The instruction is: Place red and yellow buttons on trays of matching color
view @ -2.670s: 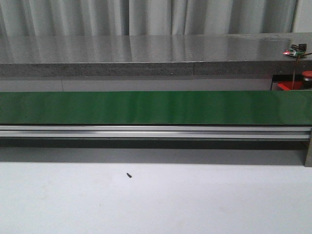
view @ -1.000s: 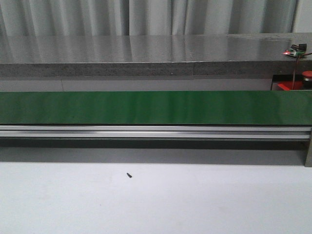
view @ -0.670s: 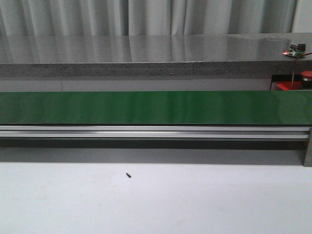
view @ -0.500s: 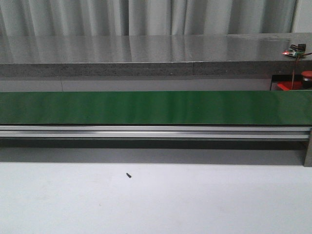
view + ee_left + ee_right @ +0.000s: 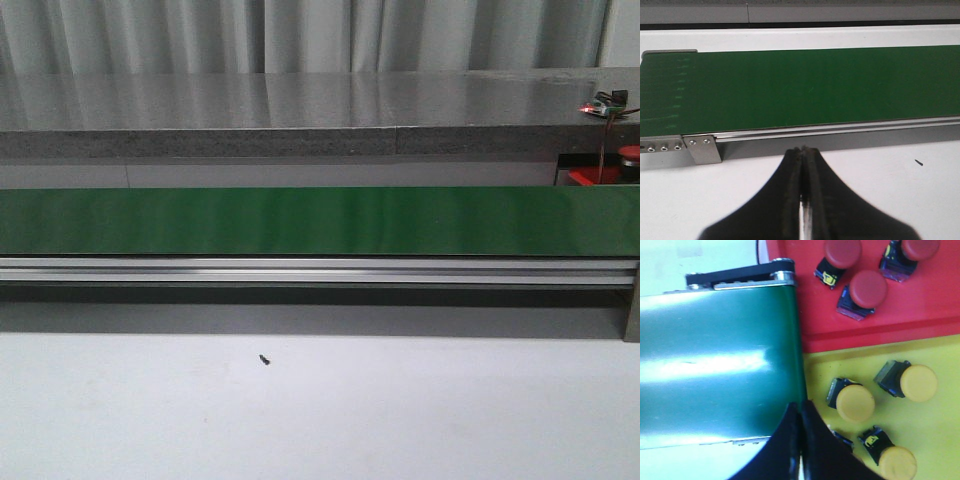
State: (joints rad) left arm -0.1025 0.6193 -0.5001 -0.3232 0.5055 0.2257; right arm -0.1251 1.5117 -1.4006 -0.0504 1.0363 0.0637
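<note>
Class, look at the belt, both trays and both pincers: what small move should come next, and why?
Probably wait in place. The green belt is bare, the red tray and yellow tray hold only matching buttons, and the left pincer and right pincer are shut and empty.

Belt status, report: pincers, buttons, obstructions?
Both pincers, left and right, shut, empty. Belt bare. Red buttons on red tray, yellow buttons on yellow tray.

No legible txt or nos. anywhere; button labels too blurred.
</note>
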